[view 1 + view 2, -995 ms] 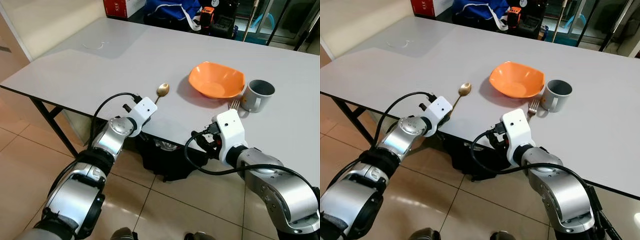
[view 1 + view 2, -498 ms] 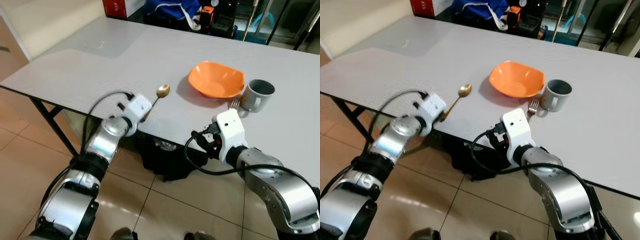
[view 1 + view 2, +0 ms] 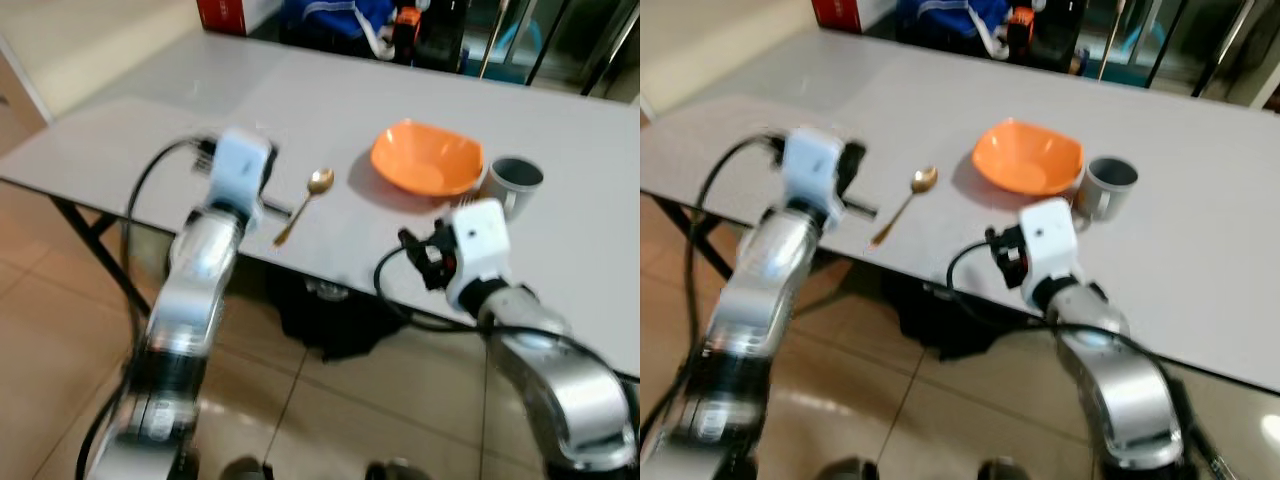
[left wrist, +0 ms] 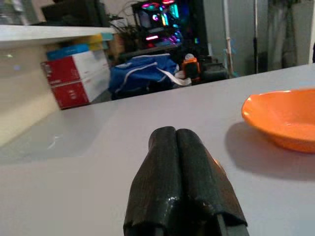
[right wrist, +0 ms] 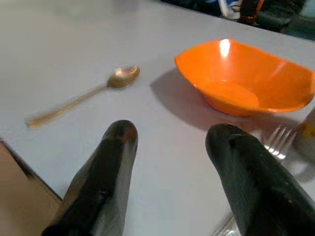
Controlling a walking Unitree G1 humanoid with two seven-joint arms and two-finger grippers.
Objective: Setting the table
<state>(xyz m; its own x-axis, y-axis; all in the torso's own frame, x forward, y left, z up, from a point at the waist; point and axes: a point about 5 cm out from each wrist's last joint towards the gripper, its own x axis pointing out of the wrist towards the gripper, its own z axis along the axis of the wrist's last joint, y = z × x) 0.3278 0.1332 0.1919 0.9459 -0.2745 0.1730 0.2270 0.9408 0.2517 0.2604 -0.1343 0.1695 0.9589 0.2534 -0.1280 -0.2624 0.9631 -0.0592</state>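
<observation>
So the left arm is swinging up from the table edge compared to a second ago; its wrist is now sitting above the table [image 3: 150,130], left of the spoon [image 3: 305,198], and the spoon is lying free instead of poking out from behind that wrist; my guess is the spoon is placed and the arm is pulling away, so the setting is looking close to done; the whole picture is also shifting a bit, so the head is moving too.

Left eye view: I'm counting one orange bowl [image 3: 425,160], one gold spoon, one grey cup [image 3: 515,180] just beside the bowl; the right arm's white wrist is hovering in front of the bowl and cup.

Right eye view: same scene, a bit blurred; spoon lying well left of the bowl.

Left wrist view: the left claw [image 4: 176,142] is pressed fully closed, holding nothing, pointing across the table with the bowl off to one side.

Right wrist view: the right claw [image 5: 170,142] is spread wide and empty, hanging over the table; one fork [image 5: 275,142] is lying near the bowl, spoon further off.
</observation>
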